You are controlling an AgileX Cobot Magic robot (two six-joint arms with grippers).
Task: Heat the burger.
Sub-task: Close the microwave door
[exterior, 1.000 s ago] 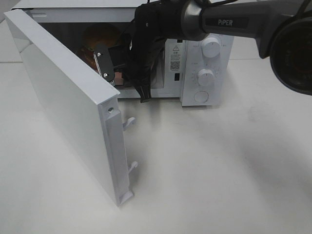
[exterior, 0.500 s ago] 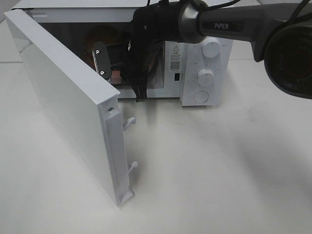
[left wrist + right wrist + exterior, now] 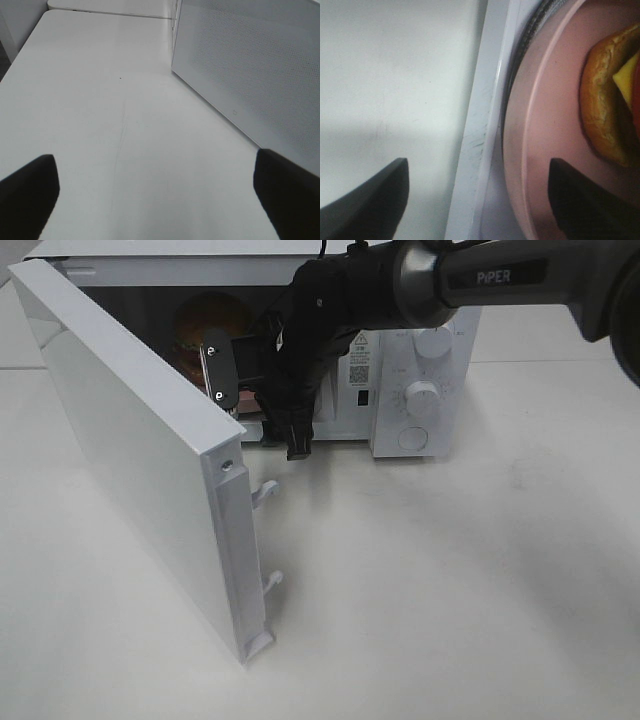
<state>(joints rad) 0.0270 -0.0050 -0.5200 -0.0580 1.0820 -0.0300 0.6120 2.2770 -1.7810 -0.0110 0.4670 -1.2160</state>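
Note:
The burger (image 3: 205, 322) (image 3: 609, 102), with its golden-brown bun and a yellow layer, sits on a pink plate (image 3: 547, 130) inside the open microwave (image 3: 420, 390). My right gripper (image 3: 258, 420) (image 3: 477, 200) is at the mouth of the cavity, open, straddling the plate's rim and the white sill (image 3: 480, 125) with nothing held. One dark fingertip (image 3: 367, 200) hangs over the table, the other over the plate. My left gripper (image 3: 157, 195) is open over bare table beside a white dotted panel (image 3: 250, 65); it is out of the exterior view.
The microwave door (image 3: 140, 450) swings far out to the front left, its latch hooks (image 3: 265, 495) facing the table. Two knobs (image 3: 422, 395) and a round button are on the control panel at the right. White tabletop (image 3: 450, 580) lies in front.
My right gripper's jaws have stayed open, and the wrist has moved slightly down and in toward the plate's rim. The left gripper has not changed.

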